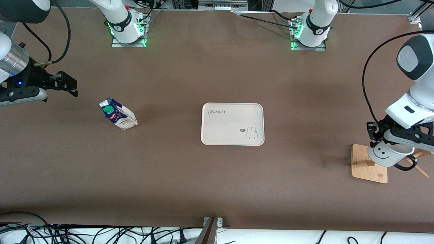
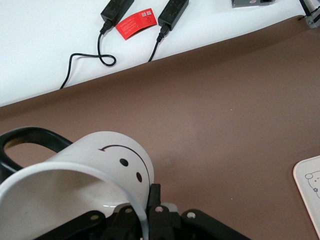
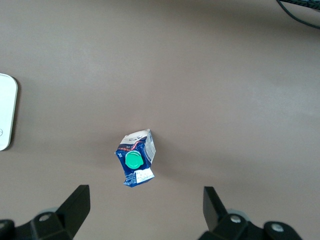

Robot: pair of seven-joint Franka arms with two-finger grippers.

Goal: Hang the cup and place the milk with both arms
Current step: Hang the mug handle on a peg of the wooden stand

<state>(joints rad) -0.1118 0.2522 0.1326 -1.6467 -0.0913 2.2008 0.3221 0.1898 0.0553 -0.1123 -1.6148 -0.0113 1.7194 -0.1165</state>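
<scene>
We see left claw [image 1: 390, 144] clamped on cup [image 1: 385, 154] rim above wooden rack [image 1: 368, 166]; right claw [image 1: 69, 86] spread wide, empty, milk [image 1: 118, 114] below it.

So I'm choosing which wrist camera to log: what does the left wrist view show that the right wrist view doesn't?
Only the left wrist view: the cup, gripped at its rim by the shut left hand, plus cables and a red card off the table's edge. Only the right wrist view: the milk standing on the table under the open right hand. Both: the brown table and an edge of the white tray.
</scene>
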